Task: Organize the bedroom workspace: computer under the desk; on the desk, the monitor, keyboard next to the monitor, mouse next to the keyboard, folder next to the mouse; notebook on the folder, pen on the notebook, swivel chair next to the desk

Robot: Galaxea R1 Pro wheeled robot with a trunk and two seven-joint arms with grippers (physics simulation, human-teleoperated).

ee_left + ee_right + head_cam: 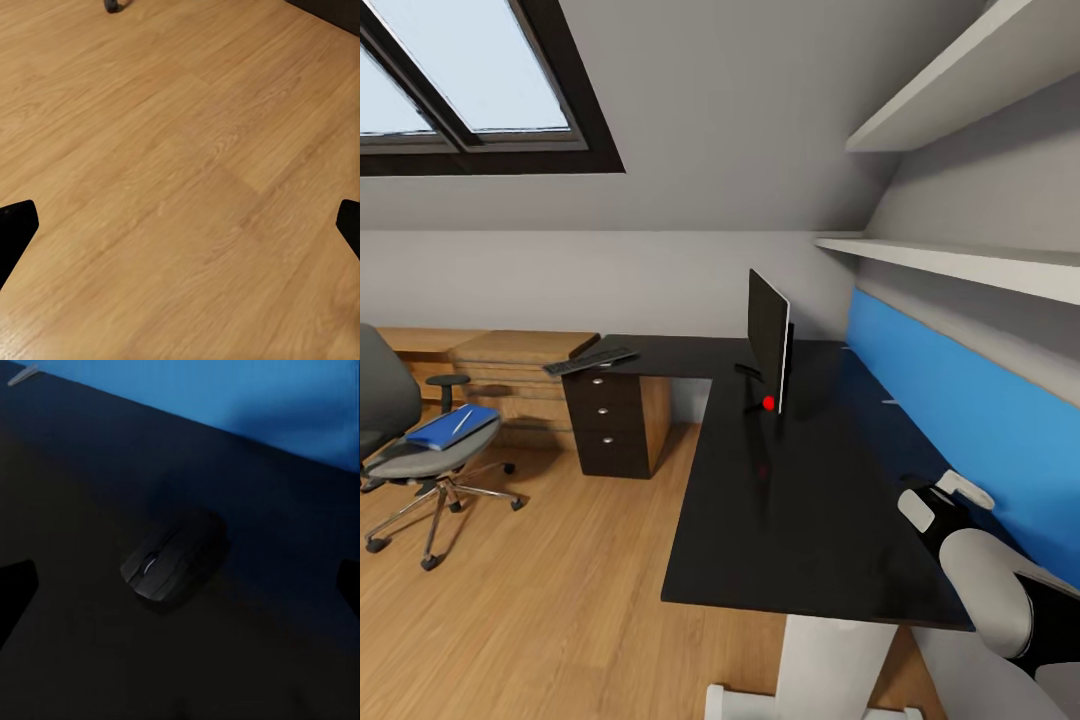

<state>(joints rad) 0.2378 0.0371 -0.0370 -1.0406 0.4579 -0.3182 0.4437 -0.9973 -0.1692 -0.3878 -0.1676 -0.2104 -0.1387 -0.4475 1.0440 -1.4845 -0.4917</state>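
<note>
right gripper (180,585) hangs with its fingers spread wide and empty over the desk (800,520), above the mouse (169,562), which lies on the glossy black top close to the blue wall panel (960,400). left gripper (180,225) is also spread wide and empty, over bare wood floor (180,150). on the desk, the monitor (768,340) stands upright near the inner corner, seen edge-on, with a red light at its lower corner. the keyboard (590,361) rests at the desk's far end, above the drawer unit (610,420), overhanging the edge. well apart from the desk, the swivel chair (405,440) stands on the floor with the folder (452,427) on its seat and the pen (462,421) lying on the folder.
</note>
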